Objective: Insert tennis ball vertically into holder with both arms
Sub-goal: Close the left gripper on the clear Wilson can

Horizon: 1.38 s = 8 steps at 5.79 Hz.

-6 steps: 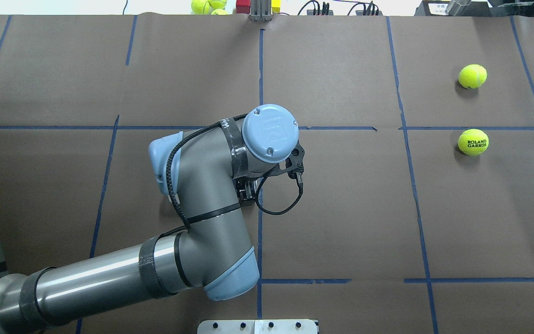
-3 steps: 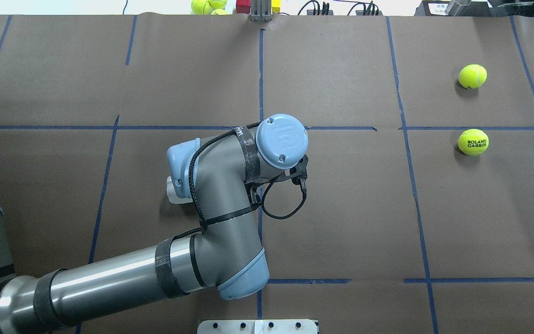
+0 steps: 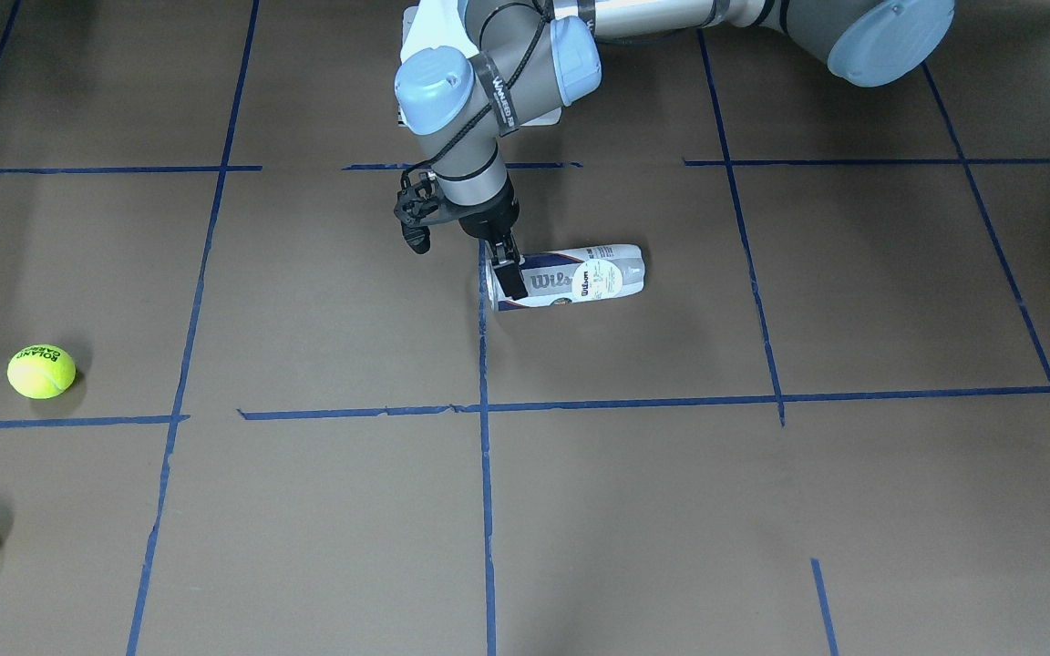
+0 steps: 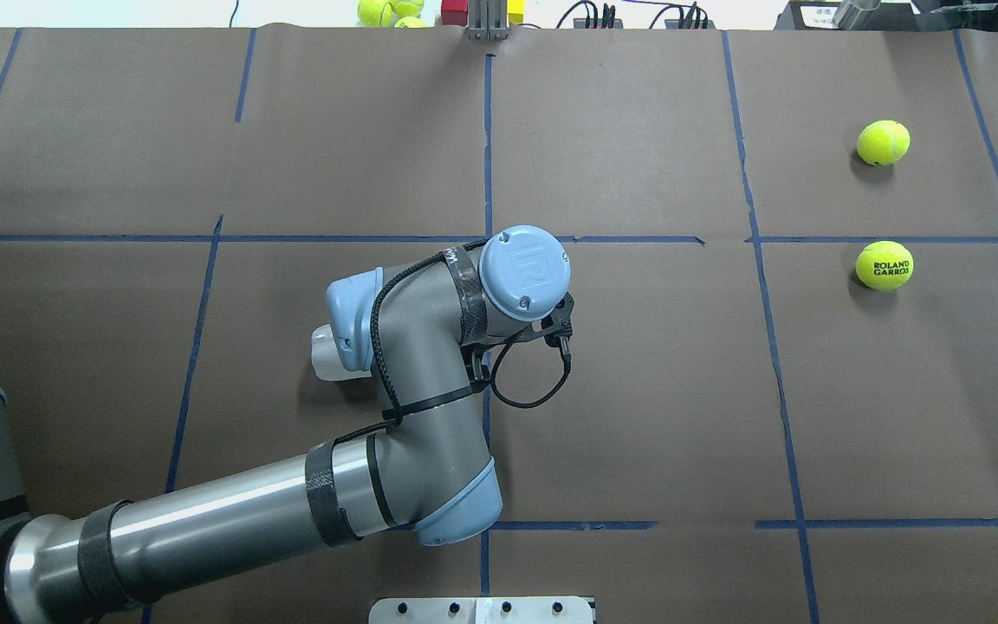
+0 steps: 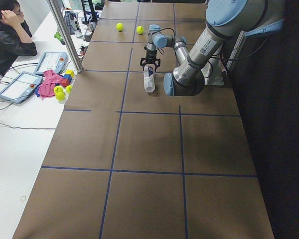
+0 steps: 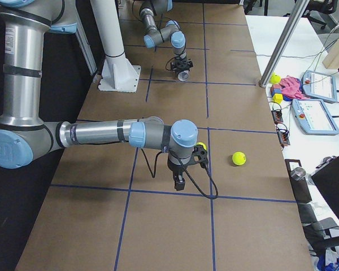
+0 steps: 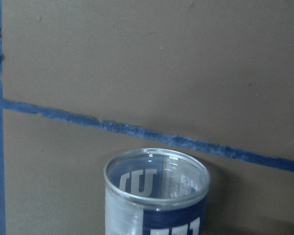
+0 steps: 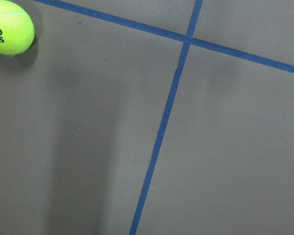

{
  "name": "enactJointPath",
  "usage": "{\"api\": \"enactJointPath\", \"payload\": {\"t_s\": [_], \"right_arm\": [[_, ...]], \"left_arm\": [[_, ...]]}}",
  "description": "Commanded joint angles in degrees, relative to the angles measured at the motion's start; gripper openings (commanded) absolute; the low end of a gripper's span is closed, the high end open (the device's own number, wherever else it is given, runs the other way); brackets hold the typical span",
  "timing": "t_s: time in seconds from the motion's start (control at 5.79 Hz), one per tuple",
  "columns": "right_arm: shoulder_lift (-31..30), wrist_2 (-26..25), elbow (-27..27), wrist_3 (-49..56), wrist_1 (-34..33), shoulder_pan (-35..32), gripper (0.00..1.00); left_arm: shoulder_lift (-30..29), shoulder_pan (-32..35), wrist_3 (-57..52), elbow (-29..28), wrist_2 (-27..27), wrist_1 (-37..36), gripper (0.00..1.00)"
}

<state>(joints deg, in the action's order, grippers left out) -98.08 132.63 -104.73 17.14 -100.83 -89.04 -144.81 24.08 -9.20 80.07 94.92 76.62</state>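
The holder (image 3: 580, 278) lies on its side on the brown table, open mouth toward the middle tape line. My left gripper (image 3: 505, 269) points down at that mouth, with one finger (image 3: 513, 278) against the rim and the jaws apart. The left wrist view shows the open rim (image 7: 157, 169). In the overhead view only the holder's closed end (image 4: 328, 354) shows from under my left arm. Two tennis balls (image 4: 884, 264) (image 4: 883, 143) lie far right. My right gripper (image 6: 179, 182) shows only in the exterior right view, near the Roland Garros ball (image 8: 7, 32). I cannot tell if it is open.
A white pedestal (image 6: 118, 73) stands at the table's robot side. A side bench holds tablets (image 5: 22, 84), blocks and spare balls (image 5: 60, 92), with an operator (image 5: 7, 30) seated there. A metal post (image 5: 65, 35) stands at that table edge.
My left wrist has moved lower. The holder's closed end has come out from under the arm. The holder and both balls have not moved.
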Motion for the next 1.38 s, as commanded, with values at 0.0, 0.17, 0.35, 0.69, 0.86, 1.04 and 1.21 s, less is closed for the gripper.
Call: {"api": "enactJointPath", "payload": {"t_s": [0.0, 0.17, 0.35, 0.69, 0.86, 1.04, 1.21], "right_arm": [[0.0, -0.01, 0.05, 0.0, 0.02, 0.0, 1.0], [0.0, -0.01, 0.05, 0.0, 0.02, 0.0, 1.0], [0.0, 0.08, 0.05, 0.0, 0.02, 0.0, 1.0], [0.0, 0.08, -0.04, 0.0, 0.02, 0.0, 1.0], [0.0, -0.01, -0.04, 0.0, 0.02, 0.0, 1.0], [0.0, 0.08, -0.04, 0.0, 0.02, 0.0, 1.0], [0.0, 0.08, -0.04, 0.0, 0.02, 0.0, 1.0]], "left_arm": [[0.14, 0.0, -0.03, -3.24, 0.0, 3.52, 1.0], [0.4, 0.0, -0.03, -3.26, 0.0, 3.71, 1.0], [0.4, 0.0, 0.06, -3.26, 0.0, 3.71, 0.98], [0.4, 0.0, -0.11, -3.17, 0.0, 3.71, 0.65], [0.4, 0.0, -0.29, -3.0, 0.0, 3.71, 0.58], [0.06, 0.08, -0.38, -2.3, 0.09, 3.71, 0.58], [0.05, 0.69, -0.47, 0.75, 0.26, 3.63, 0.59]]}}
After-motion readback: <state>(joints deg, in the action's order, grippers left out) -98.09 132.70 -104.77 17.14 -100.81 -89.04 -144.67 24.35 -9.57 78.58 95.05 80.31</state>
